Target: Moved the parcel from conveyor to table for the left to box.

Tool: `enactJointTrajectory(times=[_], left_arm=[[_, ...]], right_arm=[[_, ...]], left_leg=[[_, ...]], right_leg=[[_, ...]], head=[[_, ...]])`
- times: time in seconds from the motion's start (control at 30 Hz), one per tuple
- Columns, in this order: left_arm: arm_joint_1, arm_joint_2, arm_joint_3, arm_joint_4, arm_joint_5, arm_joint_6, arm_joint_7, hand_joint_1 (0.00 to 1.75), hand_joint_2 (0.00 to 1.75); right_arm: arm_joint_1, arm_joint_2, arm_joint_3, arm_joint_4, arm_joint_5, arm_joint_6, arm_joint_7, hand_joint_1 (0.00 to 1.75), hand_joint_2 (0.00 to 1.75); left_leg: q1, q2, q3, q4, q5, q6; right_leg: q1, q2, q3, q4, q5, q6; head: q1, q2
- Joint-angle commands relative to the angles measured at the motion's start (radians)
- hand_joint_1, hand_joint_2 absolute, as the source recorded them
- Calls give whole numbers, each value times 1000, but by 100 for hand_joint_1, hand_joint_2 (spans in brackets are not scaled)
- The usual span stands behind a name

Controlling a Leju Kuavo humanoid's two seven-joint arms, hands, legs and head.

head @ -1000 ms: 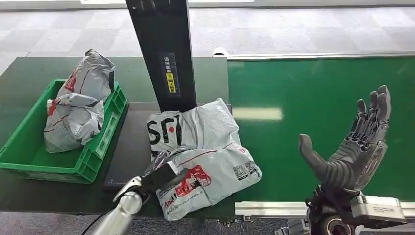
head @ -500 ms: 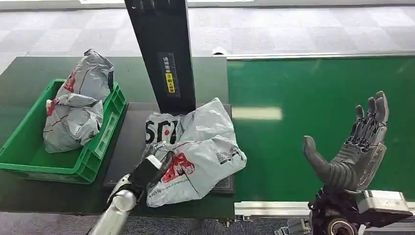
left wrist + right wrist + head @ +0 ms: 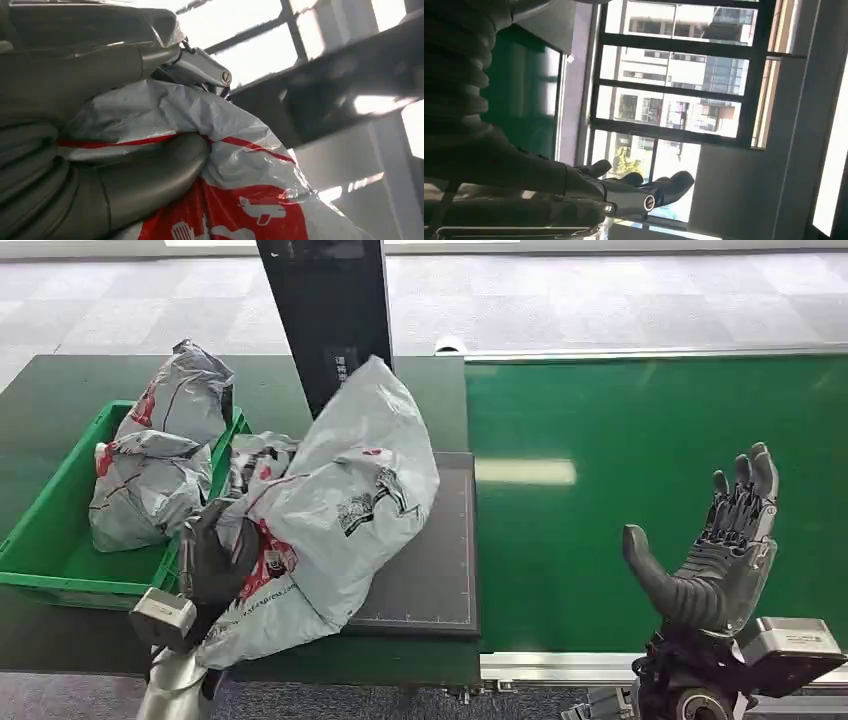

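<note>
The left hand [image 3: 212, 565] holds the grey plastic courier parcel [image 3: 335, 495] over the flat black square platform [image 3: 430, 560], just right of the green plastic crate [image 3: 60, 565] on the dark desk [image 3: 60, 380]. Two grey bagged parcels [image 3: 160, 455] lie in the crate. The green conveyor belt [image 3: 640, 430] runs to the right, the right hand [image 3: 715, 560] apparently above its near edge.

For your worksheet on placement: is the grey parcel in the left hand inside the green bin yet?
Not yet: the left hand holds the parcel lifted beside the bin.

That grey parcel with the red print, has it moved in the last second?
Yes. The left hand has lifted the grey parcel off the black scale plate and swung it toward the green crate.
</note>
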Motion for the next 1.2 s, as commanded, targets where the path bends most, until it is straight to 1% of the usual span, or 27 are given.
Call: enactJointTrajectory(times=[0.03,0.07,0.1,0.13,0.2,0.23,0.43,0.5,0.53,0.57,0.63,0.67,0.7,0.73,0.87,0.9,0.97,1.0,1.03,1.1,1.17,1.2], left_arm=[[-22,49,106,-223,-79,205,52,175,175],[-46,34,146,-175,-73,250,126,175,175],[-69,44,169,-122,-41,259,144,175,175],[-83,56,188,-73,3,252,134,175,175],[-113,73,249,38,61,287,111,175,175],[-117,83,258,60,77,284,94,175,175],[-108,72,253,38,78,286,95,175,175],[-121,78,277,71,76,336,117,175,175],[-143,96,293,120,88,345,130,175,175],[-176,115,294,193,37,385,150,175,175],[-248,139,292,319,5,394,180,175,175],[-271,146,290,369,-46,416,216,175,175],[-319,156,294,453,-71,402,272,175,175],[-354,163,299,509,-73,402,263,175,175],[-363,162,306,534,-80,412,253,175,175],[-379,168,313,570,-105,409,294,175,175],[-454,198,334,729,-167,419,381,175,175],[-495,217,345,816,-178,423,391,175,175],[-557,245,373,957,-197,451,408,175,175],[-572,256,382,993,-193,449,383,175,175],[-572,256,382,993,-193,449,383,175,175],[-586,258,390,1031,-211,482,406,175,175]], right_arm=[[3,27,-43,68,-8,13,-9,0,175],[5,28,-37,64,-8,16,-7,0,175],[10,29,-31,59,-7,15,-7,0,175],[13,26,-21,58,-7,16,-6,0,175],[16,19,-4,68,-9,15,-3,0,175],[16,18,-1,73,-10,14,-3,0,175],[15,16,-2,74,-10,13,-3,0,175],[14,16,2,81,-12,10,-2,0,175],[13,16,6,87,-12,9,-2,0,175],[11,17,9,92,-12,7,-2,0,175],[3,19,19,99,-11,7,-4,0,175],[-2,19,21,102,-11,6,-2,0,175],[-12,19,29,109,-10,7,5,0,175],[-21,20,34,114,-8,6,10,0,175],[-21,18,35,116,-8,5,11,0,175],[-25,18,38,119,-7,4,13,0,175],[-38,17,51,135,-2,10,24,0,175],[-46,15,58,144,-1,11,25,0,175],[-60,10,69,164,2,11,31,0,175],[-64,9,72,169,2,10,32,0,175],[-64,9,72,169,2,10,32,0,175],[-64,7,73,172,2,9,32,0,175]], left_leg=[[1,2,1,-1,0,-2],[1,2,1,-1,0,-2],[1,0,1,-1,1,-2],[1,0,1,-1,1,-2],[0,0,2,-3,2,-2],[0,1,3,-3,1,-1],[1,1,3,-2,1,-2],[1,1,3,-3,1,-2],[1,1,3,-2,1,-2],[1,1,3,-2,1,-3],[1,-1,3,-4,3,-3],[1,0,4,-5,3,-4],[0,-2,2,-2,3,-3],[1,-2,2,-3,4,-3],[1,-2,2,-3,5,-3],[1,-1,2,-2,4,-3],[1,0,3,-2,4,-2],[1,-1,2,-3,4,-3],[1,-1,3,-2,4,-2],[1,0,3,-2,4,-3],[1,1,3,-2,4,-3],[1,1,2,-2,4,-3]], right_leg=[[1,1,1,-2,1,1],[1,1,1,-2,1,1],[1,-1,1,-1,1,1],[1,-1,1,-1,1,0],[0,-1,2,-2,1,0],[0,0,2,-2,1,0],[1,-1,2,-3,1,1],[1,-1,3,-3,1,1],[0,-1,3,-2,1,1],[1,0,3,-3,1,1],[0,-2,3,-3,2,0],[1,-2,3,-4,2,0],[0,-3,2,-1,1,0],[1,-4,2,-2,2,0],[1,-3,2,-2,2,0],[2,-1,2,-2,3,0],[1,-2,2,-1,3,-1],[2,-3,2,-2,3,-1],[1,-3,2,0,2,-2],[1,-2,2,0,3,-2],[1,0,2,-1,4,-2],[2,0,2,0,3,-2]], head=[[0,0],[0,0],[0,0],[0,0],[0,0],[0,0],[0,0],[0,0],[0,0],[0,0],[0,0],[0,0],[0,0],[0,0],[0,0],[0,0],[0,0],[0,0],[0,0],[0,0],[0,0],[0,0]])
